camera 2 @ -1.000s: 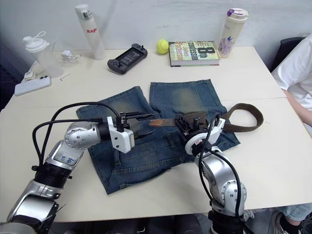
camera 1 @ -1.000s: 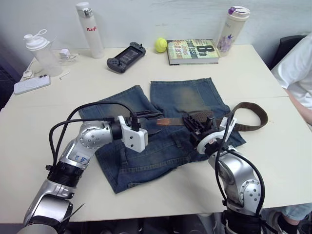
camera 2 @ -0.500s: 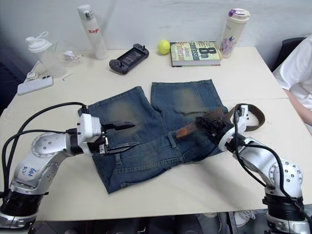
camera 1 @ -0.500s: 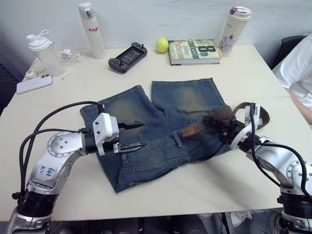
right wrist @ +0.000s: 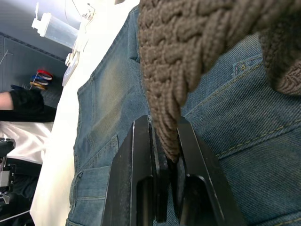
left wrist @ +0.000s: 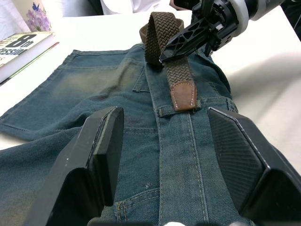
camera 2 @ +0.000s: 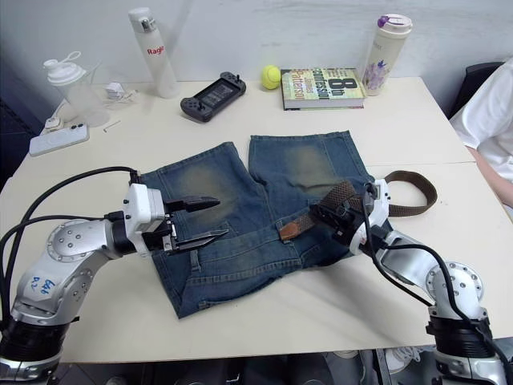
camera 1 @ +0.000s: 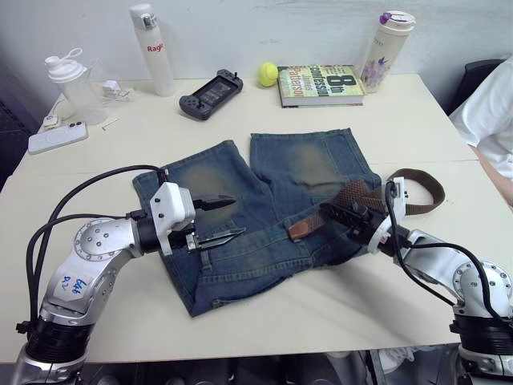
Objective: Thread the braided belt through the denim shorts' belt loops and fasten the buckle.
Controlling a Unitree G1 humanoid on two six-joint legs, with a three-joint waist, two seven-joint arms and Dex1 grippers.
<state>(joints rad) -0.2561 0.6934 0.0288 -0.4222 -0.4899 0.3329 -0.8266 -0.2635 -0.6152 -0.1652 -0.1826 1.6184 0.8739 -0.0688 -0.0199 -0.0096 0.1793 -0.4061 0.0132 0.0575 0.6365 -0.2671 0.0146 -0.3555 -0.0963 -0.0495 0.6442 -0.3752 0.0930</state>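
Note:
The denim shorts (camera 1: pixel 264 192) lie flat mid-table, waistband toward me. The braided belt (camera 1: pixel 353 192) runs from a curl at the right (camera 1: pixel 417 188) across the shorts. Its brown leather tip (left wrist: pixel 183 96) rests on the waistband right at a belt loop (left wrist: pixel 170 111). My right gripper (camera 1: pixel 337 213) is shut on the braid a little behind that tip, with its fingers (right wrist: pixel 141 188) pinching the strap (right wrist: pixel 164 84). My left gripper (camera 1: pixel 237 215) hovers open over the shorts' left half, a hand's width from the tip, holding nothing. The buckle is hidden.
Along the far edge stand a white bottle (camera 1: pixel 147 50), a game controller (camera 1: pixel 208 83), a yellow ball (camera 1: pixel 267 74), a book (camera 1: pixel 319 84) and a tumbler (camera 1: pixel 383 40). A shaker (camera 1: pixel 68 84) and a phone (camera 1: pixel 56 138) sit far left. A person in white (camera 1: pixel 489 104) is at the right.
My left gripper opened a little wider and drew back left. The right gripper swung right with the belt, then brought it back left, and the tip now lies on the waistband.

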